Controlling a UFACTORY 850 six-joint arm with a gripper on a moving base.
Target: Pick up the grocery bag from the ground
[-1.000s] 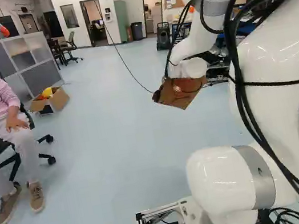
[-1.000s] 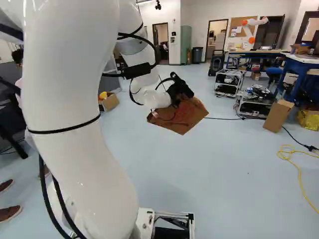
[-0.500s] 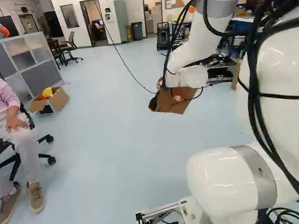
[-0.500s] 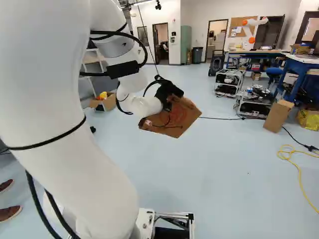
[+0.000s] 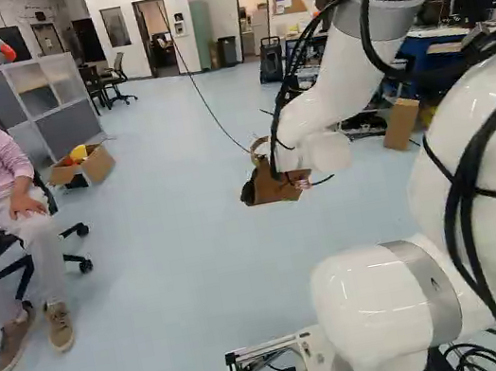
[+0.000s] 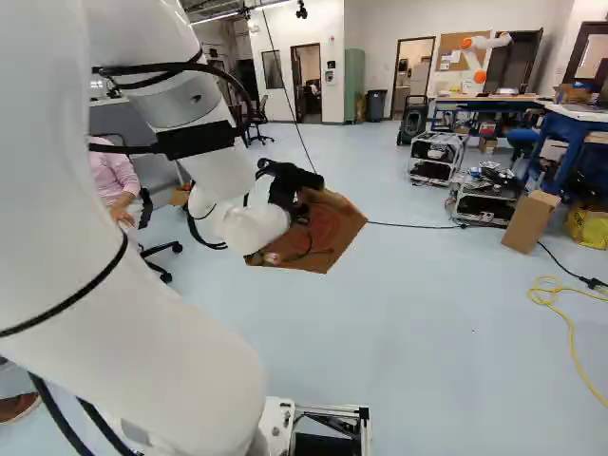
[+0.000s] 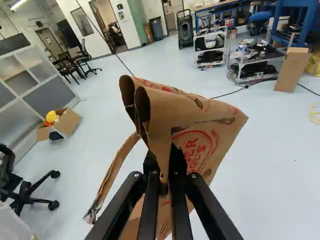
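Clock reference: the arm base is the centre; twelve o'clock is straight ahead. The brown paper grocery bag with red print (image 7: 195,127) is at twelve o'clock, tilted and apparently suspended above the pale blue floor (image 6: 418,323). The black two-finger end effector (image 7: 164,181) is closed on the bag, with a folded part of the paper clamped between its fingers (image 7: 178,162). The pick-up appears substantially complete.

CAUTION: The grip takes only a narrow fold. A heavy load or abrupt stop could tear the paper, or let the bag pivot and slip. Contents, if any, cannot be seen. The loose brown paper handle (image 7: 112,172) hangs beside the grip and could snag. The thin black hanging cable (image 5: 195,87) descends close to the bag in the view; contact cannot be determined. Sideways travel could foul it. The black cable loops on the white arm (image 6: 171,67) could catch if the wrist folds back.

Clearance: open floor extends from twelve to one o'clock, nearer than the black floor cable (image 6: 408,226). Limits towards one o'clock are the metal-framed racks (image 6: 484,195) and the upright cardboard box (image 6: 529,223); towards two o'clock, the yellow cable (image 6: 572,332); towards eleven o'clock, the open cardboard box (image 5: 98,162). Raise slowly before any lateral move
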